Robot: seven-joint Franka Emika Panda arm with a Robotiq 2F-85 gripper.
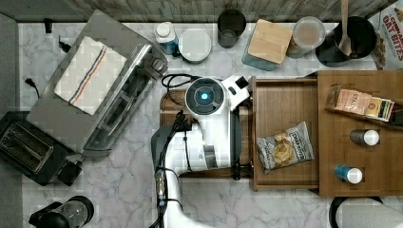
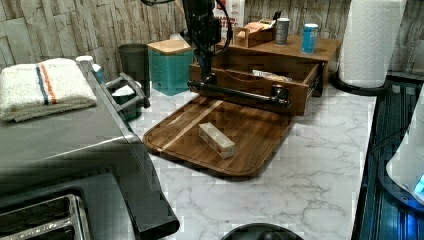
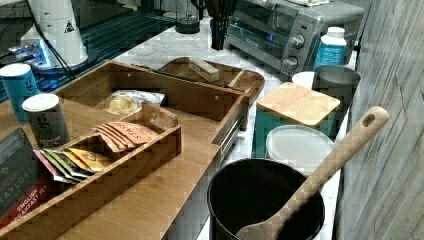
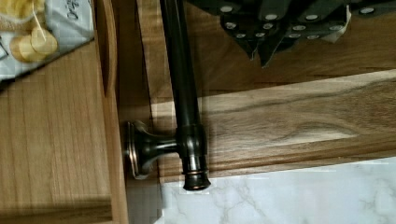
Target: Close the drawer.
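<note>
The gripper (image 2: 207, 75) is hanging at the drawer's dark bar handle (image 2: 240, 94), over the far end in the left view; whether its fingers are apart or together I cannot tell. Below it, a rounded serving tray (image 2: 250, 145) is lying against the drawer front, carrying a small pale block (image 2: 216, 140). The drawer (image 1: 285, 102) is standing pulled out from its cabinet (image 1: 361, 156), light-brown, square-cornered, holding a chip bag (image 1: 284, 146).

Top view straight down on the counter; left and right views low, opposite ends; all share the drawer (image 1: 285, 133)
</note>
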